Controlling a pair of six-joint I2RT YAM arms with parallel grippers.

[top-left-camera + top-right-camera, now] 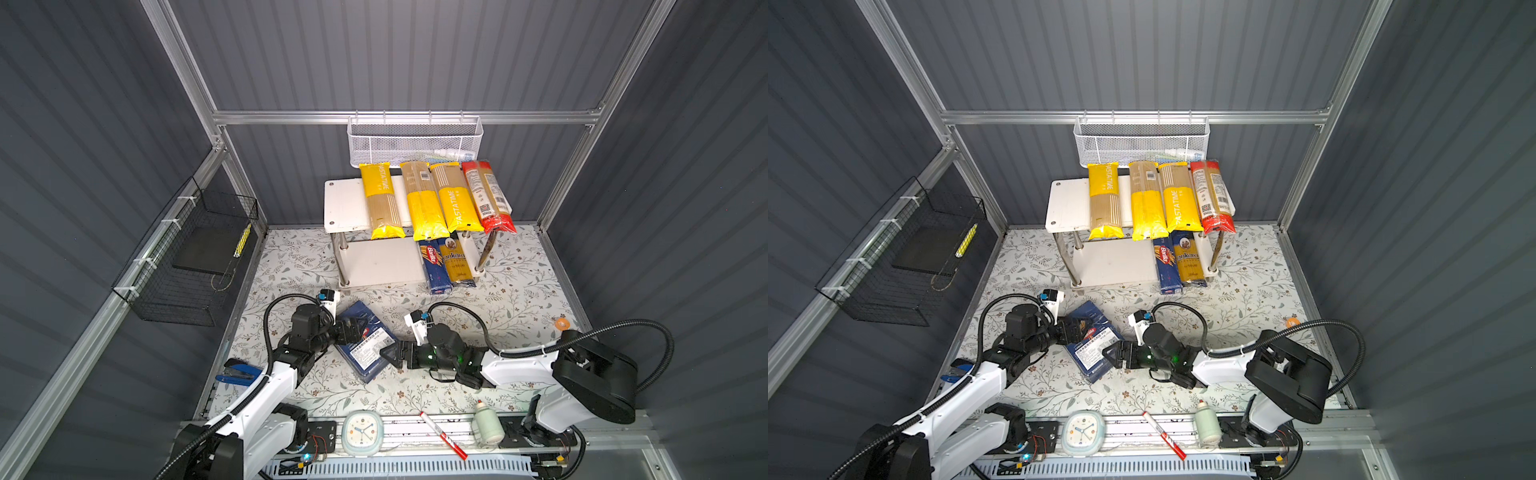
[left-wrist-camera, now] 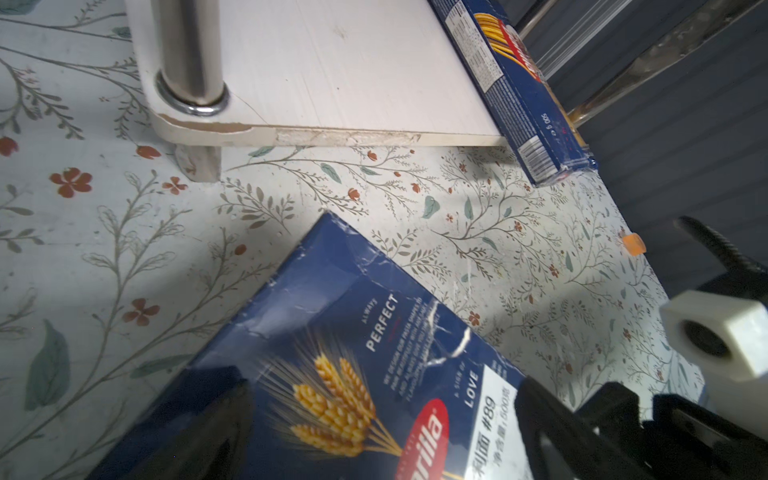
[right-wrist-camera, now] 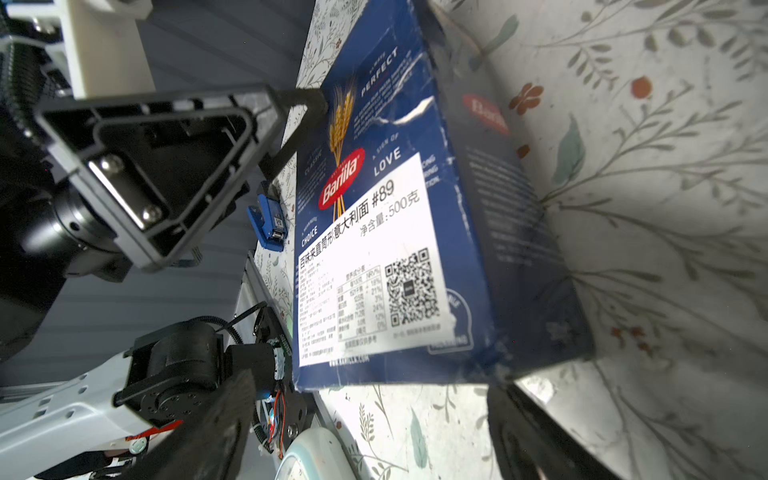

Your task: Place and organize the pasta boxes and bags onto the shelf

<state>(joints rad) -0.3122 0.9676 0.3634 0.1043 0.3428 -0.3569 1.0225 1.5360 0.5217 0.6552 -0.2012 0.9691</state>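
Four bags [image 1: 422,208] atop white shelf [image 1: 345,203]

light comes from overhead. in both top views the floral tabletop [image 1: 519,291] is bright mid-frame, the grey walls [image 1: 83,124] are dim at left and right, and the aluminium frame [image 1: 178,62] splays outward through the wide lens. in the right wrist view the wide box [image 3: 519,216] has a shadowed side and its white label [image 3: 374,257] glares. in the left wrist view its print blurs nearest the lens.
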